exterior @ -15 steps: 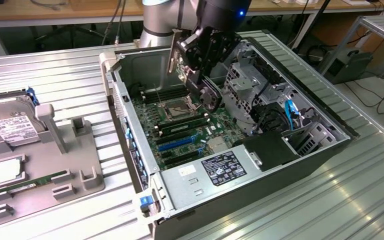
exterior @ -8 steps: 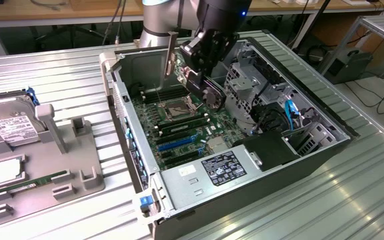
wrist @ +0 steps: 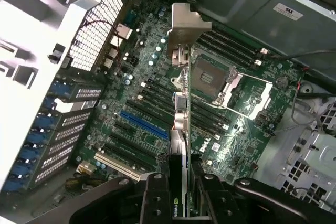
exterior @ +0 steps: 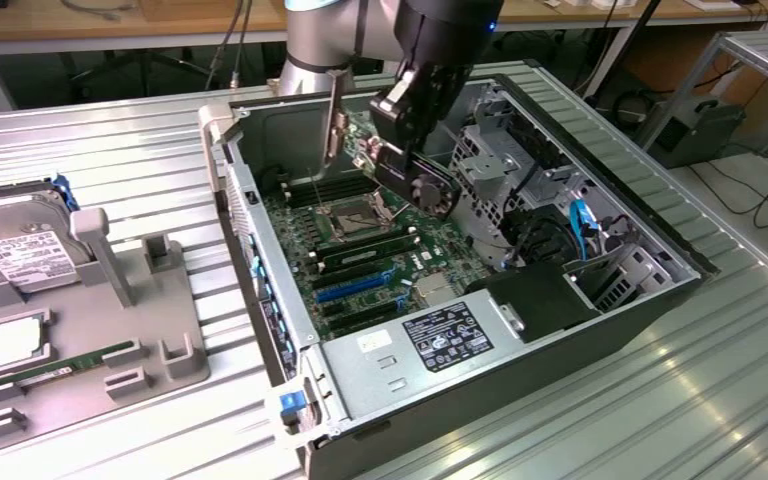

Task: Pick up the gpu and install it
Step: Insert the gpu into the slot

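**Desk:** What is seen gripped by the arm?

**Caption:** The gpu point(exterior: 424, 185) is shown pinched by its broad faces between the two fingers of the pincer point(exterior: 392, 148). The black cooler is turned toward the exterior view's right. In the wrist view the card is seen edge-on, and the dark fingers point(wrist: 157, 198) are pressed against it from both sides.

**Desk:** Where is the card placed?

**Caption:** It is held in the air inside the opened computer case point(exterior: 651, 290), tilted above the motherboard point(wrist: 142, 93) and near the CPU socket point(wrist: 207, 74). Its silver bracket point(wrist: 188, 22) is pointed away from the pincer. The card is not yet seated. The blue slot point(wrist: 144, 124) and the black slots beside it are seen below it, well apart from its edge.

**Desk:** What else is recorded around it?

**Caption:** The case is laid on its side, open face up, on a ribbed metal counter point(exterior: 117, 150). A power supply point(exterior: 444, 335) with a printed label is seen at the near end of the case. Toward the exterior view's left, a grey holder tray point(exterior: 157, 330) is set on the counter just beside the case. A hard drive point(exterior: 17, 245) with a white label is rested at the tray's far end, and a narrow green RAM stick point(exterior: 57, 365) is laid flat closer to the camera.
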